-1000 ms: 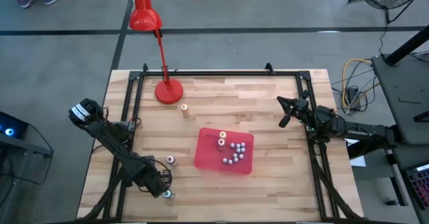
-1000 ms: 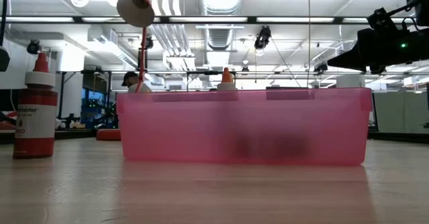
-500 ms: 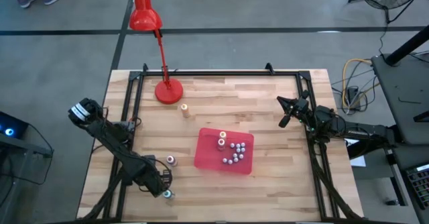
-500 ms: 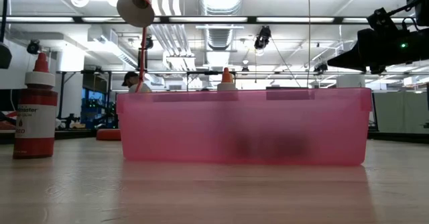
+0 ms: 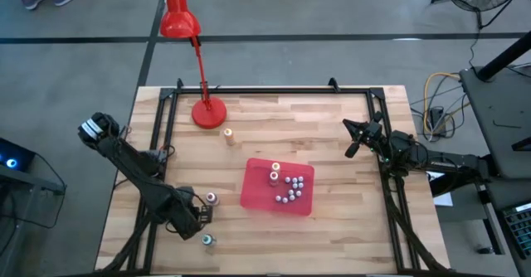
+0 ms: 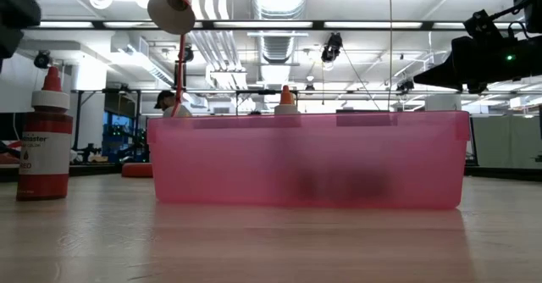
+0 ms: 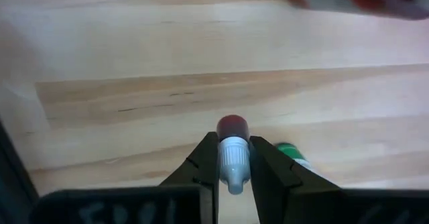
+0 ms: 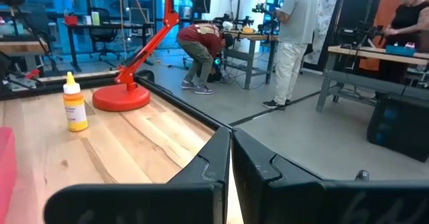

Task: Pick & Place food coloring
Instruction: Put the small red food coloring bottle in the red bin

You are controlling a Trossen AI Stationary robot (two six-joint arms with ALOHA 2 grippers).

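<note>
Food coloring bottle (image 7: 234, 169), a tiny one with a whitish cap and a red body, is now sitting pinched between the fingers of the left claw (image 7: 234, 147). A second ago those fingers were partly open; they are now closed snugly on the bottle, cap end toward the wrist. Seen from above, the claw is also pulling back from the table's near edge, where it was crouching over the bottles a moment earlier. Just beside the claw, the green-capped bottle (image 7: 289, 154) is staying on the wood, so the claw is taking only one of the pair. I judge that the pick is done and the carry is starting.

A little farther in, a pink-topped bottle (image 5: 211, 198) is standing alone, untouched. Beyond it, the pink bin (image 5: 252, 192) is waiting near the table's middle, already holding a cluster of small bottles (image 5: 292, 187), so it is likely where the held one is going. The orange-topped bottle (image 5: 227, 135) is standing farther back, near the base of the red lamp (image 5: 207, 112).

On the far right side, the right claw (image 8: 230, 140) is resting with its fingers pressed together, holding nothing and not moving. Three loose bottles are still awaiting their turn.
</note>
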